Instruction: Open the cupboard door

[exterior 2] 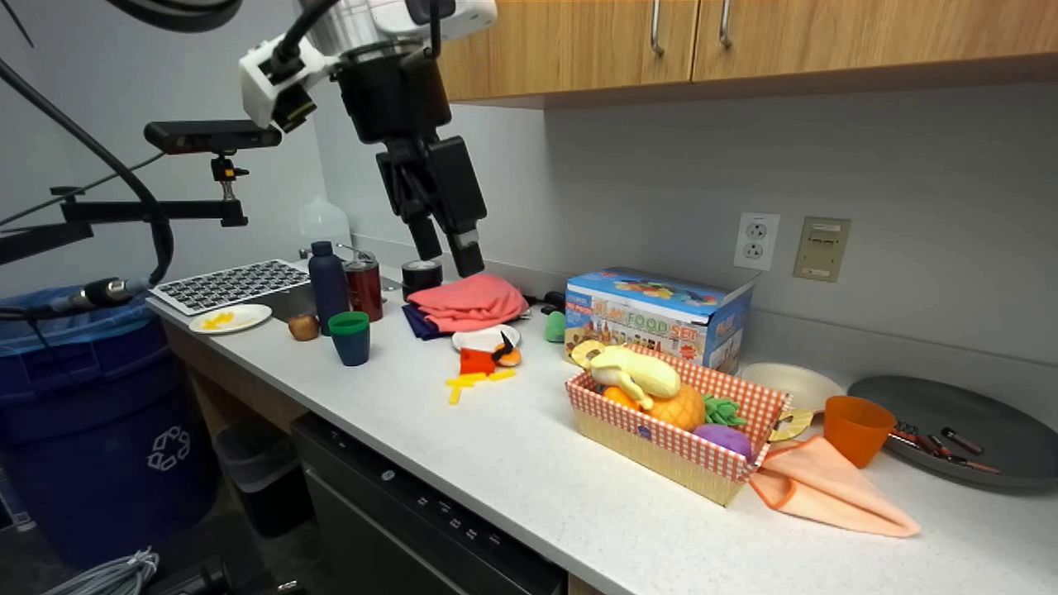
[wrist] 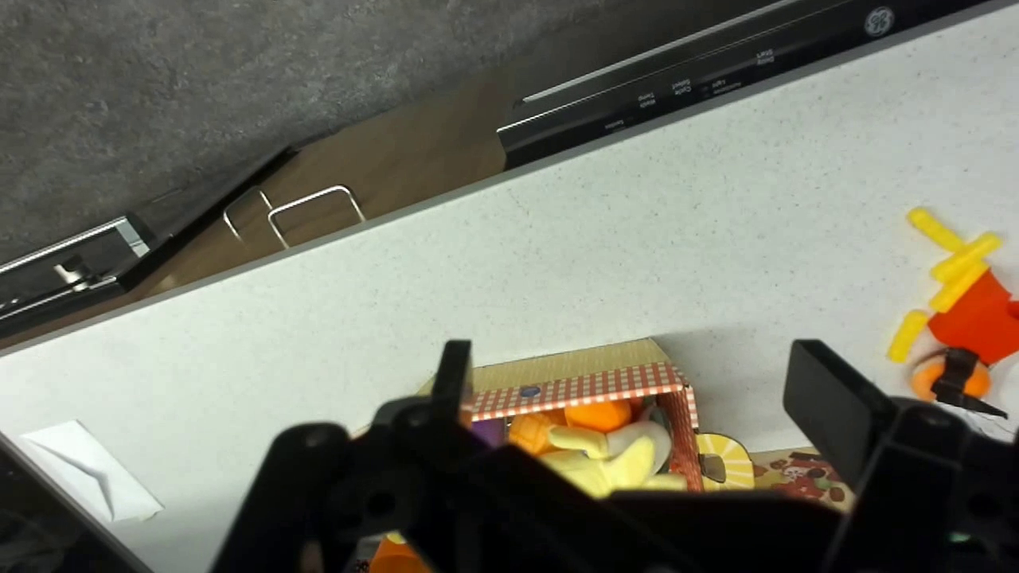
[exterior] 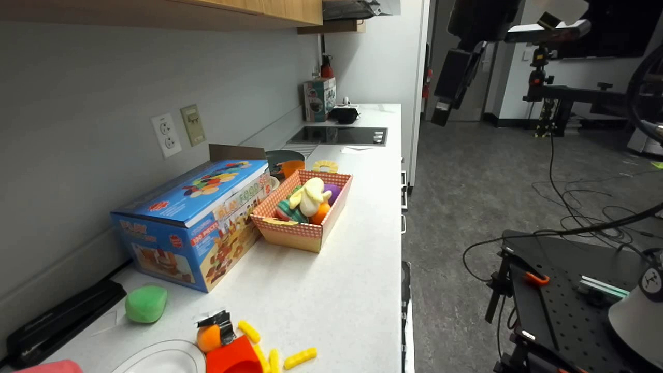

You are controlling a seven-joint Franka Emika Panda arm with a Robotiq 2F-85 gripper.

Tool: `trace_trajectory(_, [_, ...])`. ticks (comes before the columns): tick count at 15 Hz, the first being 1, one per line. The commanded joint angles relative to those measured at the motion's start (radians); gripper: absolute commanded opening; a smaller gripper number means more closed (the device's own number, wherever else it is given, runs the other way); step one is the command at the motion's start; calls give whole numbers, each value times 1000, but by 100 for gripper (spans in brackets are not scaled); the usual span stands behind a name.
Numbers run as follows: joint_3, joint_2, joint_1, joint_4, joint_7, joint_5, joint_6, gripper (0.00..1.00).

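The light wood overhead cupboard shows in both exterior views, cut off by the top edge. Two cupboard doors, a left door and a right door, hang shut side by side. Each has a metal bar handle near the seam, a left handle and a right handle. The cupboard's edge is also visible from the side. My gripper points down, lower than the doors and apart from them; it also shows here. In the wrist view my gripper is open with nothing between its fingers. The cupboard doors are out of the wrist view.
Below is a white countertop with a checkered basket of toy food, a blue play-food box, an orange cup, a dark plate and bottles. A camera on a stand is near the arm.
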Motion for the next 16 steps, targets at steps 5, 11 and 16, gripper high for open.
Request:
trace_trajectory(5, [-7,-10,8,11,-17,14,-4,100])
trace_trajectory(11, [-2,-91,7,94,-22,2,-22,100])
trace_trajectory(16, [15,-116,4,192,-12,2,-1,100])
